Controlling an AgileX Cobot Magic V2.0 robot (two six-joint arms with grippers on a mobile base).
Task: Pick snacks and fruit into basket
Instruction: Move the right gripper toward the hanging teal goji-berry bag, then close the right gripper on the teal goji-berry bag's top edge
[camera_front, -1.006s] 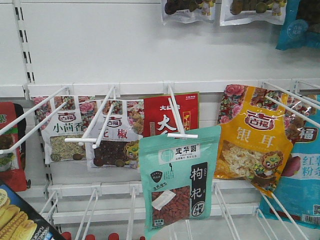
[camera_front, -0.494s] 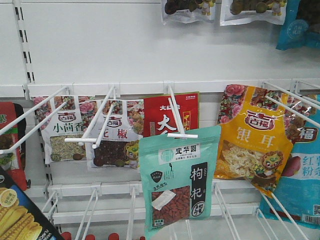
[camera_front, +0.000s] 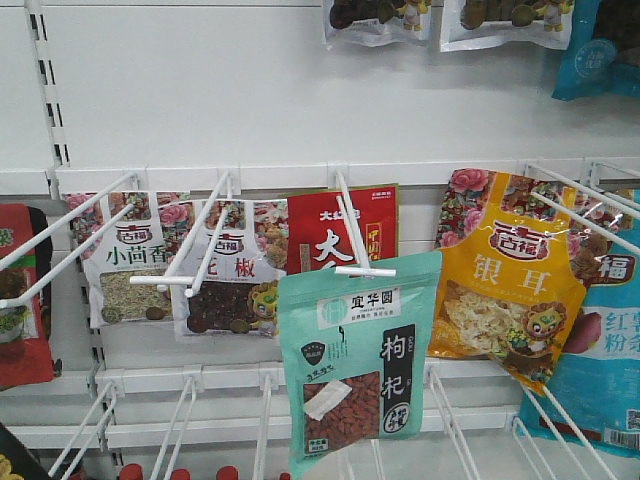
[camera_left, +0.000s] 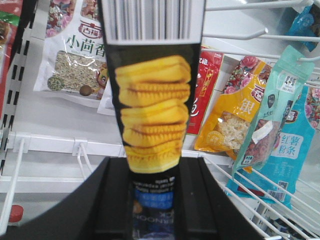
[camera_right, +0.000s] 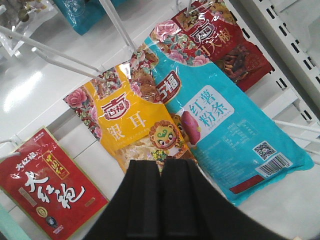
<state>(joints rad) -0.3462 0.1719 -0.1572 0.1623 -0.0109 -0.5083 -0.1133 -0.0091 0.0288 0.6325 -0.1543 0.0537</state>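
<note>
Biscuit pack (camera_left: 152, 100) has sunk almost out of front view.
Your left pincer (camera_left: 154, 175) grips it; right pincer (camera_right: 160, 167) is closed, empty. The green pouch (camera_front: 350, 370) hangs on its hook (camera_front: 365, 270), untaken.

snacks (camera_front: 358, 360): hang on peg (camera_front: 365, 270) tip
rear pouch (camera_front: 310, 225): behind snacks, 12 o'clock
side pouch (camera_front: 505, 290): 3 o'clock of snacks, near

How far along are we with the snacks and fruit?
Nothing shows as done: basket and fruit are out of view. In hand: the left claw grips a black cracker pack; the right claw is shut and empty. Left: the mint-green pouch hangs on its peg, untouched.
</note>
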